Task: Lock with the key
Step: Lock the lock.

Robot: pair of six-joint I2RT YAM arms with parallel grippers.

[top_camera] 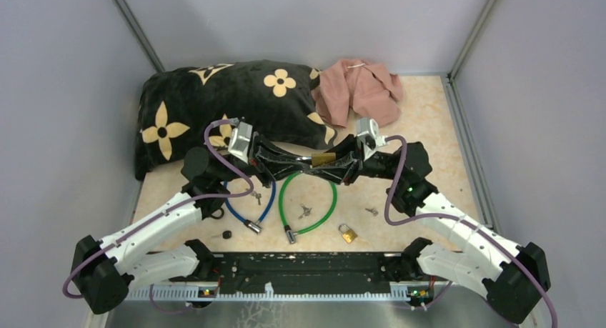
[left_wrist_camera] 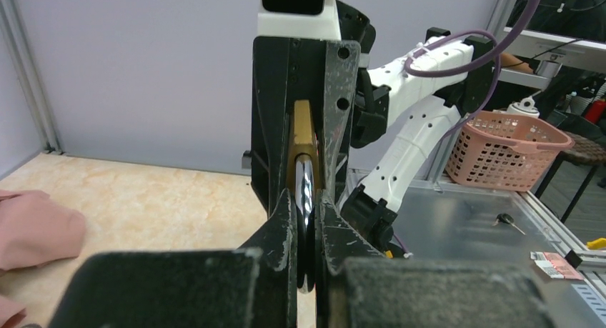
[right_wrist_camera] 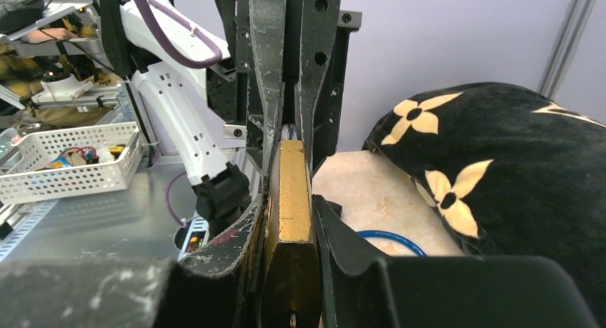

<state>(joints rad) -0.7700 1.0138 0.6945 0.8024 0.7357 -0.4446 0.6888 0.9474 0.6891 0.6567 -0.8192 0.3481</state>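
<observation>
A brass padlock is held in the air between both grippers above the table's middle. My right gripper is shut on its brass body, whose keyhole end faces the right wrist camera. My left gripper is shut on its chrome shackle; the brass body shows beyond it in the left wrist view. In their own wrist views the left gripper and the right gripper each pinch the lock. Small keys lie on the table. No key is in either gripper.
A green cable lock and a blue cable lock lie on the table under the grippers. A second small brass padlock lies near the front. A black flowered pillow and a pink cloth lie at the back.
</observation>
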